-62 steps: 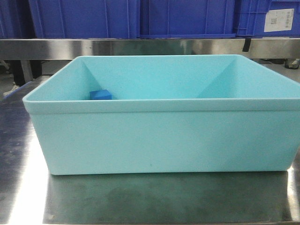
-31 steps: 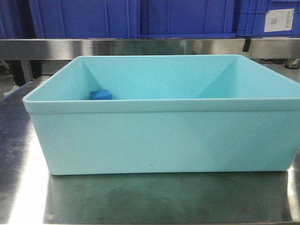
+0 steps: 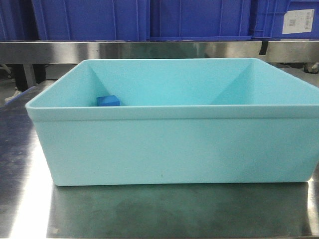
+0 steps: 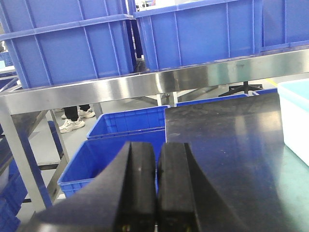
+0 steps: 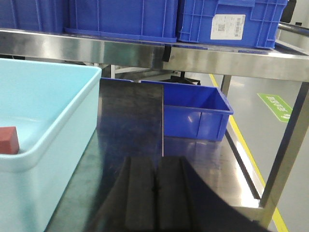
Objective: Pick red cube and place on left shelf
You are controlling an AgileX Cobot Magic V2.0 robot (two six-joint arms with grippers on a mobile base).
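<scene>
The red cube (image 5: 8,139) lies inside the light blue bin (image 5: 58,121), by its near wall, and shows only in the right wrist view. My right gripper (image 5: 154,162) is shut and empty, low over the steel table to the right of the bin. My left gripper (image 4: 157,150) is also shut with nothing in it, left of the bin (image 4: 295,116). The left shelf, a stainless rack (image 4: 145,84), carries large blue crates (image 4: 72,48) beyond the table. The front view shows neither gripper nor the red cube.
A small blue cube (image 3: 108,101) lies in the bin's back left corner. The bin (image 3: 174,144) stands on a steel table (image 3: 174,209). More blue crates (image 4: 120,145) stand on the floor at the left, and another (image 5: 195,113) under the rack at the right.
The bin sits very slightly further right in the front view. So do the crates and rack behind it.
</scene>
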